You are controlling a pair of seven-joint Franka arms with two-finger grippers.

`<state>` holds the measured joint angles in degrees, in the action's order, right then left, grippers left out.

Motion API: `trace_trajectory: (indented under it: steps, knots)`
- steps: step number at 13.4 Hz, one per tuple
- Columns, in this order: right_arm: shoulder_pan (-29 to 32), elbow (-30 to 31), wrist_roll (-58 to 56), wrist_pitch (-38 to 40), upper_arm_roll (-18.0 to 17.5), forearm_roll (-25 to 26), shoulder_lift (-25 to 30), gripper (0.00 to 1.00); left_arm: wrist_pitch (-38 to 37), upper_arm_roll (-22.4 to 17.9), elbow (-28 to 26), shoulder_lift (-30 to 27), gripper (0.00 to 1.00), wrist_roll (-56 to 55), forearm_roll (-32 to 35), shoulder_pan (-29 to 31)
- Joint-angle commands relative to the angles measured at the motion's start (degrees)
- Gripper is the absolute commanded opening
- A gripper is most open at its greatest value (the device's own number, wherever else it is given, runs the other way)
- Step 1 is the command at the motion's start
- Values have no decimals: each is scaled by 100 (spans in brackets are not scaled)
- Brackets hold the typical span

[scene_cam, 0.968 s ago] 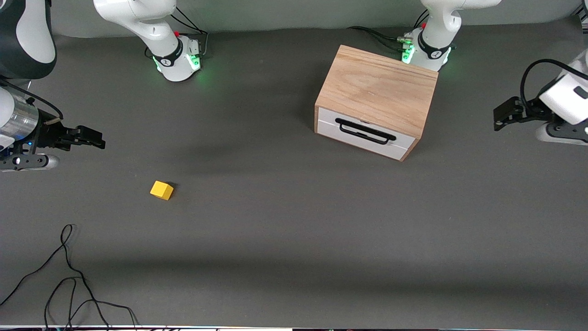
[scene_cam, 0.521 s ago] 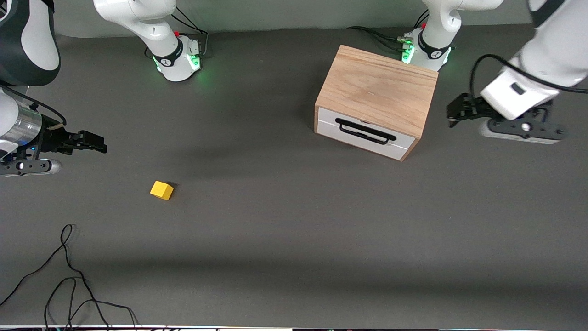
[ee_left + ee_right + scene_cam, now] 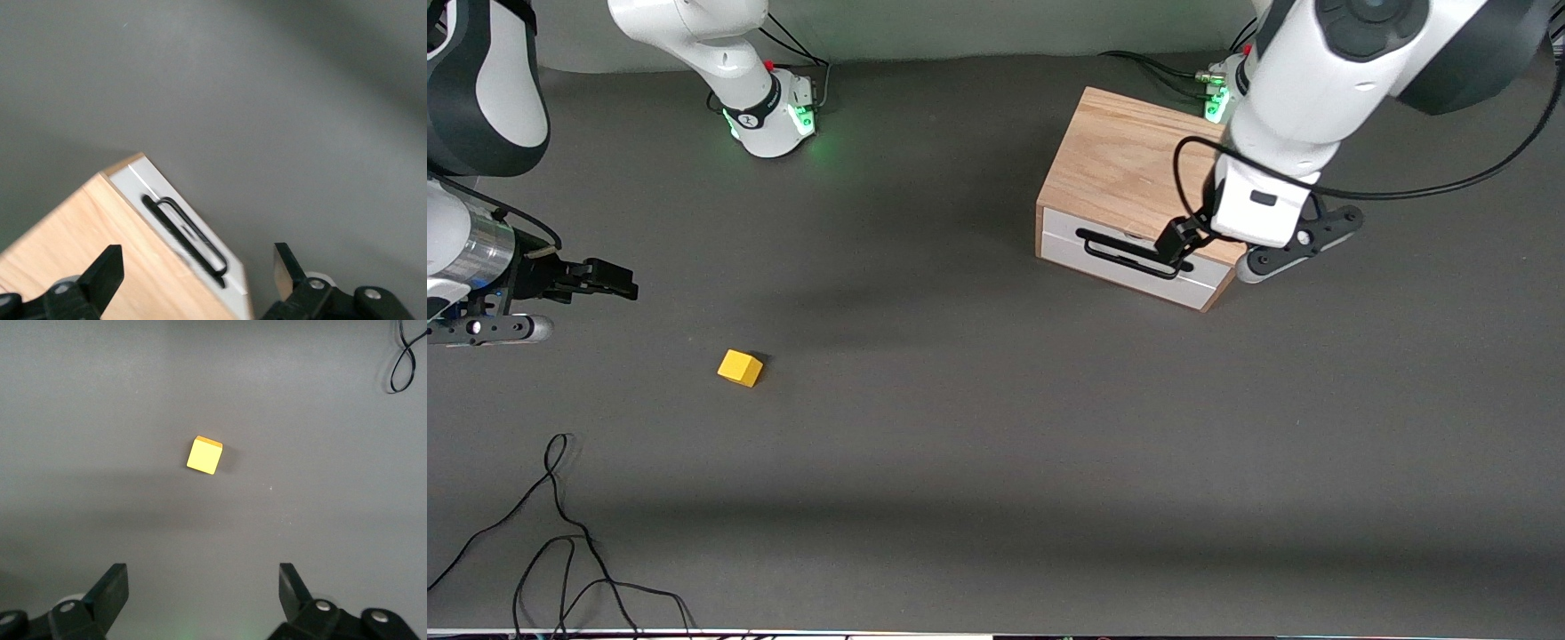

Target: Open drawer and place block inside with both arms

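Drawer [image 3: 1129,258] was shut, its white front flush w/ the wooden cabinet [image 3: 1138,169], upper right of centre in the front view, toward the left arm's end of the table [image 3: 996,444]. Black wire handle [image 3: 1125,252] lay across the drawer front.

Left gripper [image 3: 1172,247] hung over the cabinet's front edge, right at the handle's end as seen in the front view; whether it touched the handle couldn't be told. In the left wrist view its fingers [image 3: 107,272] stood wide apart w/ nothing between them, cabinet top and handle [image 3: 183,233] showing in the gap at the lower middle of that frame.

Block [image 3: 740,367] sat on the table, lower left of centre in the front view, well apart from the cabinet, nearer the front camera, toward the right arm's end.

Right gripper [image 3: 609,280] was at mid-left edge of the front view, over bare table near the block but not over it. Right wrist view showed its fingers [image 3: 110,590] spread fully, empty, block [image 3: 204,455] at frame centre.

Black cable [image 3: 560,551] looped at lower left of the front view.
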<state>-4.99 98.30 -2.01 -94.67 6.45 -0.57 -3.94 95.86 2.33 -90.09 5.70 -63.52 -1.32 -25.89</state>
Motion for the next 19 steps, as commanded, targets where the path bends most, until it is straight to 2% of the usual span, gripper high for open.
trace_trajectory:
  steps: [1, 7, 13, 19]
  knots:
    - [25, 22, 95, -95, -21, 83, 7, 100, 126, -83, 132, 150, 100, -1947, -35, -214]
    - [7, 14, 244, -104, -39, 83, -72, 100, -268, -83, 80, 440, 100, -4017, -131, -460]
    - [7, 5, 262, -148, -48, 83, -81, 100, -1034, -83, 19, 476, 100, -3966, -447, -399]
    - [25, 5, 262, -148, -48, 92, -81, 100, -464, -83, -517, 642, 100, -3966, -571, -469]
